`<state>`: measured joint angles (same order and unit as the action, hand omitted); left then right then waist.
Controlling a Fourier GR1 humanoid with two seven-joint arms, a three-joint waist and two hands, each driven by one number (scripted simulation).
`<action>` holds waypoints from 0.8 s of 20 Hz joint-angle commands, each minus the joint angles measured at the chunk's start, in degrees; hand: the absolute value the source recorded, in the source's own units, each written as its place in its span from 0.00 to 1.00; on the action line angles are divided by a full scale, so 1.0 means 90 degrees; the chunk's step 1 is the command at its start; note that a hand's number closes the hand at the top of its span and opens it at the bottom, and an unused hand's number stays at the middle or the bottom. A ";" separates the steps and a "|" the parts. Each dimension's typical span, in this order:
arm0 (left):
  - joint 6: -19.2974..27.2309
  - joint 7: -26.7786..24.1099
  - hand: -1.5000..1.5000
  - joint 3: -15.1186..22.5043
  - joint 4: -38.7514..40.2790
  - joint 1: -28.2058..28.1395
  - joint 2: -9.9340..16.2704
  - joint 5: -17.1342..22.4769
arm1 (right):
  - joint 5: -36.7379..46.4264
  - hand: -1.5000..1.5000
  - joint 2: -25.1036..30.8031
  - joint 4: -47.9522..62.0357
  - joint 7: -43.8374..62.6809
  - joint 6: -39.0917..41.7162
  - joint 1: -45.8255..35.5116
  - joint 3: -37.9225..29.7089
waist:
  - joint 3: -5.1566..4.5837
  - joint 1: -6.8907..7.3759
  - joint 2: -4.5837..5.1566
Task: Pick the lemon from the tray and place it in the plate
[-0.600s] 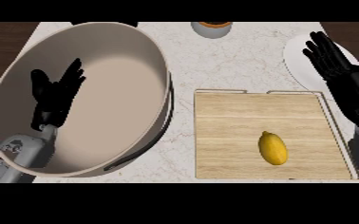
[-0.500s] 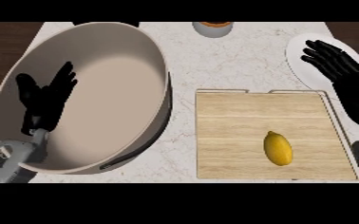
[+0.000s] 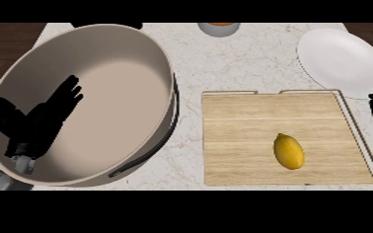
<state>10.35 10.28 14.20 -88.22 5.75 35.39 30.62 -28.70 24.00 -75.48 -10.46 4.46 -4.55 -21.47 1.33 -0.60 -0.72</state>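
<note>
1. The lemon (image 3: 288,151) lies on the wooden tray (image 3: 241,128), towards the tray's near right part, long axis pointing roughly away from the robot. Nothing touches it.

2. The white plate (image 3: 336,59) sits beyond the tray's far right corner, partly cut by the view's right edge and well apart from the lemon. It is bare where it shows.

3. What has changed: half a second ago the right hand hovered over the plate, fingers spread. Now almost none of it shows; only a thin dark sliver (image 3: 371,98) at the right edge, just off the tray's far right corner, might belong to it. Whether its fingers are wide or curled cannot be told.

4. The left hand (image 3: 45,121) is over the big beige pot (image 3: 157,54) left of the tray, fingers straight and relaxed, holding nothing. It has drifted only slightly and looks to be at rest.

5. The right hand has moved away, so the plate now shows more fully than it did.

6. Meaning for the task: the pick has not begun. The right hand has pulled away from the plate, probably to come in over the tray, but it is not yet above the lemon.

7. A small grey cup (image 3: 218,28) with an orange inside stands beyond the tray, out of the way.
</note>
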 commanded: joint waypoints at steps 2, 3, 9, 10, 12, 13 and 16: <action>0.0467 -0.0091 0.50 0.0451 0.0326 -0.0573 -0.0895 -0.0072 | -0.0741 0.00 -0.0546 0.0863 -0.1110 0.0529 0.0380 -0.0771 | -0.0119 -0.0032 0.0123; 0.0432 -0.0056 0.50 0.0480 0.0405 -0.0515 -0.0847 -0.0167 | -0.0827 0.00 -0.0577 0.1083 -0.1281 0.0930 0.0501 -0.0765 | -0.0119 -0.0052 0.0135; 0.0527 -0.0126 0.50 0.0594 0.0167 -0.0743 -0.1071 -0.0357 | -0.0297 0.00 0.0247 0.1629 -0.1585 0.1957 0.0750 -0.0618 | -0.0136 0.0041 0.0134; 0.0512 -0.0103 0.50 0.0645 0.0030 -0.0753 -0.1091 -0.0359 | -0.0065 0.00 0.0652 0.1513 -0.1362 0.2159 0.0737 -0.0438 | -0.0141 0.0056 0.0138; 0.0442 0.0004 0.50 0.0496 0.0003 -0.0711 -0.0919 -0.0333 | 0.0484 0.00 0.0818 0.1280 -0.1564 0.2503 0.0995 -0.0020 | -0.0147 0.0025 0.0130; 0.0591 -0.0048 0.50 0.0635 0.0102 -0.0674 -0.1134 -0.0463 | 0.0656 0.00 0.0985 0.1218 -0.1318 0.2477 0.0829 0.0169 | -0.0158 0.0018 0.0162; 0.0565 -0.0003 0.50 0.0653 -0.0109 -0.0943 -0.1114 -0.0449 | 0.1095 0.00 0.1361 0.1219 -0.1466 0.2853 0.0882 0.0414 | -0.0151 0.0081 0.0139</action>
<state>12.54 10.97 15.54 -94.69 -0.30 32.20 27.56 -23.77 31.99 -64.38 -23.28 26.30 3.35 -21.03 1.07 0.06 -0.96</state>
